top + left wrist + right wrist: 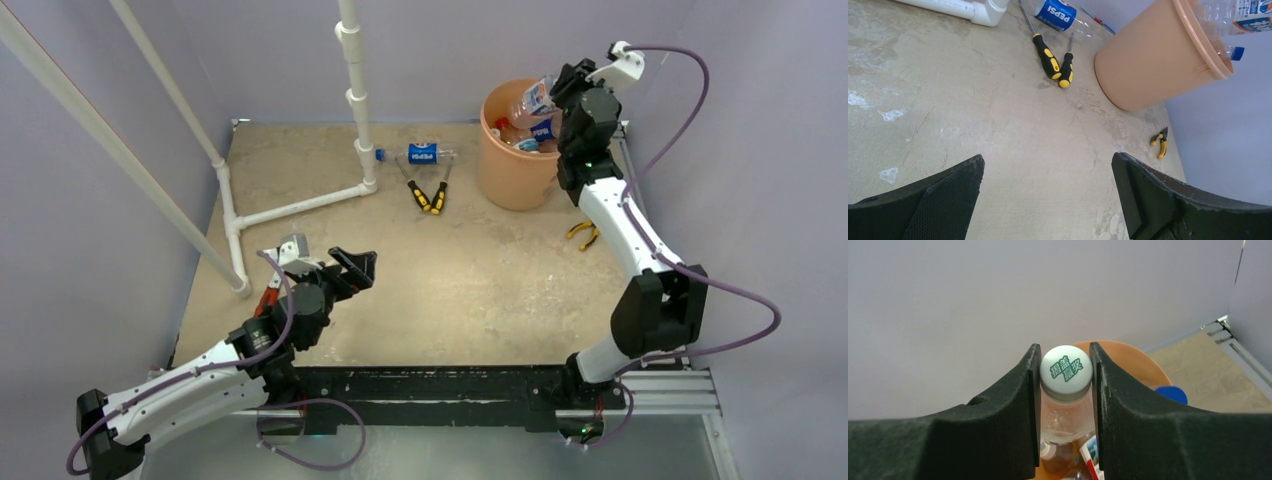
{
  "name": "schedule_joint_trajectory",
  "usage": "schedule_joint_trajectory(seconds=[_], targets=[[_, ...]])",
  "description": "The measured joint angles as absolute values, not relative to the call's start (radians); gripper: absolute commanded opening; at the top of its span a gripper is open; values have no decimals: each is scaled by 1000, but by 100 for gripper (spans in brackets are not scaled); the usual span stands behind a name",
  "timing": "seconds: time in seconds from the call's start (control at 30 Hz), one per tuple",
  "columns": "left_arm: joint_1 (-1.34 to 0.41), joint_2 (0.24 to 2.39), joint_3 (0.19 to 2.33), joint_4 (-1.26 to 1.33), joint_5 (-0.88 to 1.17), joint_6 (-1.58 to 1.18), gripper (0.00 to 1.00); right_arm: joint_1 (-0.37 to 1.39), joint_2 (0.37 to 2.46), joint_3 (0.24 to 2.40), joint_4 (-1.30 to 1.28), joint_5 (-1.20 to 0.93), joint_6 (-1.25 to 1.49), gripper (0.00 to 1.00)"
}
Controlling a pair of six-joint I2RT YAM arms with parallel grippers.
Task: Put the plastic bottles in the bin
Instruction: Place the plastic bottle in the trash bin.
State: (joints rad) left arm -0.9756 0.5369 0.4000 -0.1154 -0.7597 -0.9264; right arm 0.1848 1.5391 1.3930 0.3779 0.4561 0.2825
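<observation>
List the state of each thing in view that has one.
Right gripper, shut on the white-capped bottle over the bin.
White-capped bottle, held at the cap, not yet dropped.
Bin, upright, several bottles inside.
Pepsi bottle, lying on the table, outside the bin.
Left gripper, open, empty.
Small pliers, lying on the table beside the bin.

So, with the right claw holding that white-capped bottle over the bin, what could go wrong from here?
1. The right claw grips the white-capped bottle only at its cap, so it may slip or drop crooked.
2. The piled bottles reach the rim of the bin; this one could bounce out.
3. The Pepsi bottle on the table lies right beside the yellow-handled tools, so the open left claw may snag them.
</observation>
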Motion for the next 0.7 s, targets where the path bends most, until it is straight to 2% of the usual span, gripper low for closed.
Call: schedule_joint_trajectory(seconds=[0.27,0.7], targets=[[-976,542,400,-113,-769,-933,99,139,1633,1392,536,445,362,0],[-976,574,398,-113,-801,-933,99,121,1759,1335,647,427,401,0]])
